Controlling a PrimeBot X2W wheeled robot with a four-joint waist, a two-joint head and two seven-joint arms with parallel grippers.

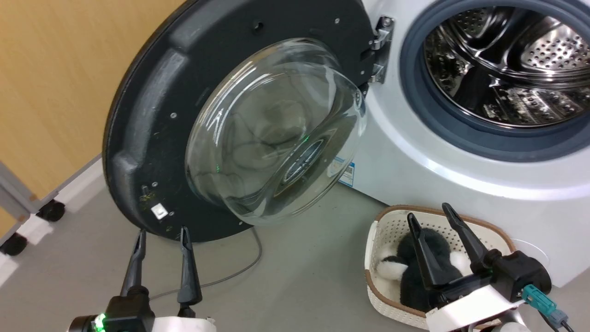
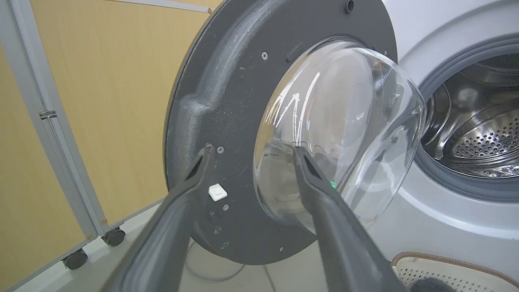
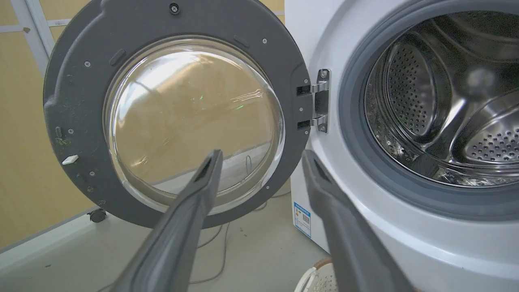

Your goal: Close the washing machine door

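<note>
**Open washing machine door (image 1: 152,120) left of the drum (image 1: 507,60)**

I see the hinge (image 1: 380,50) between them. My left end effector (image 1: 162,231) sits before the door's lower edge; my right end effector (image 1: 428,211) hangs over the basket (image 1: 374,244) on the floor (image 1: 299,276), in front of the machine (image 1: 438,157).

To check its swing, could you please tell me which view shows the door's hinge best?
The right wrist view: the hinge faces the camera, both metal arms plain beside the washing machine door. The head view catches it obliquely, near the top. In the left wrist view the glass bowl covers that edge.
</note>
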